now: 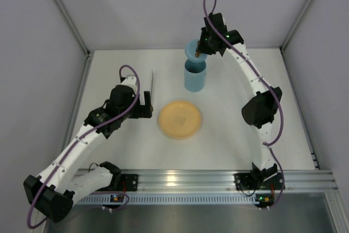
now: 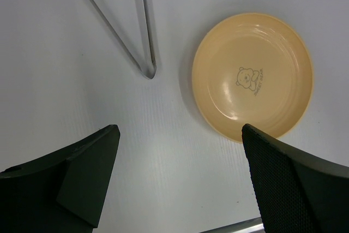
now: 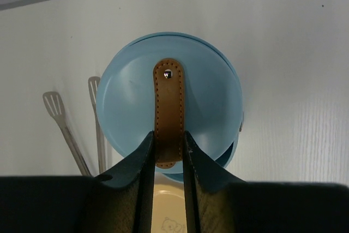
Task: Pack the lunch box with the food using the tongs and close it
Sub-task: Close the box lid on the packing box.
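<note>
The white table (image 1: 229,140) is smooth and matt. On it stands the lunch box (image 1: 194,79), a tall light-blue plastic cylinder. The round yellow-orange plate (image 1: 180,119) lies near it, glossy and bare. No food shows anywhere, and the inside of the box is only partly hidden. The lid (image 3: 207,96), a flat blue disc, hangs over the box's mouth, with the rim peeping out beneath one side. The right gripper (image 3: 168,135) is pinched tight on the lid's stitched brown tab (image 3: 168,102). To close well, I judge the lid should be centred over the rim, kept level, lowered straight and then pressed. The slim metal tongs (image 1: 151,83) lie flat near the left gripper (image 2: 180,132), which hangs wide apart, holding nothing.
</note>
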You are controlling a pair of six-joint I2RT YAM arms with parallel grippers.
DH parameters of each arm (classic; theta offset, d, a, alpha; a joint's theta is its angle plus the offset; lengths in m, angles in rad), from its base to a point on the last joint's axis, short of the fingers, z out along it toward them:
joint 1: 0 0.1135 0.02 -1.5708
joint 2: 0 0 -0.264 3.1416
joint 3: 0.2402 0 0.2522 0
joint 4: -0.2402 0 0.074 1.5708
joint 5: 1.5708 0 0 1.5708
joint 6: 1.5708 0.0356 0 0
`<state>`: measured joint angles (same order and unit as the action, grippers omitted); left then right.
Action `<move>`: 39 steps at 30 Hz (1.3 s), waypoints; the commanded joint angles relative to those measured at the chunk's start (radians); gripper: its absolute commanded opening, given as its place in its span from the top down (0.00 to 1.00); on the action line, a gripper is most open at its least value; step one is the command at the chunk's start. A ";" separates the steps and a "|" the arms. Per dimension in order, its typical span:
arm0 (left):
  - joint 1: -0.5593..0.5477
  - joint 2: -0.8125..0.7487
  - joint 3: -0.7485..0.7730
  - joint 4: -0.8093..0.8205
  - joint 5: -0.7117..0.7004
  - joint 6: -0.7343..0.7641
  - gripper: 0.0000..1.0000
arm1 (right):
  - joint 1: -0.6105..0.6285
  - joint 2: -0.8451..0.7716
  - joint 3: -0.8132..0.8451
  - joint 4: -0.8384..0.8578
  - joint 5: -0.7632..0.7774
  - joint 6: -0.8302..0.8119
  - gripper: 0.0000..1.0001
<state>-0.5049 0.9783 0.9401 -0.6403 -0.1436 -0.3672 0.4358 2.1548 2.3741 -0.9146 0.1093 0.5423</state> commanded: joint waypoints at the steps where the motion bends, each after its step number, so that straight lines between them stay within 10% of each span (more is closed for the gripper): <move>1: 0.002 0.002 0.000 0.014 -0.013 0.010 0.02 | 0.027 0.004 0.073 0.002 -0.020 -0.008 1.00; 39: 0.002 0.016 -0.001 0.008 -0.014 0.007 0.02 | 0.061 0.017 0.030 -0.138 0.026 -0.051 1.00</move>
<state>-0.5049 0.9928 0.9401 -0.6460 -0.1471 -0.3672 0.4759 2.1899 2.3966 -1.0164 0.1226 0.5114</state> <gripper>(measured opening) 0.985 0.201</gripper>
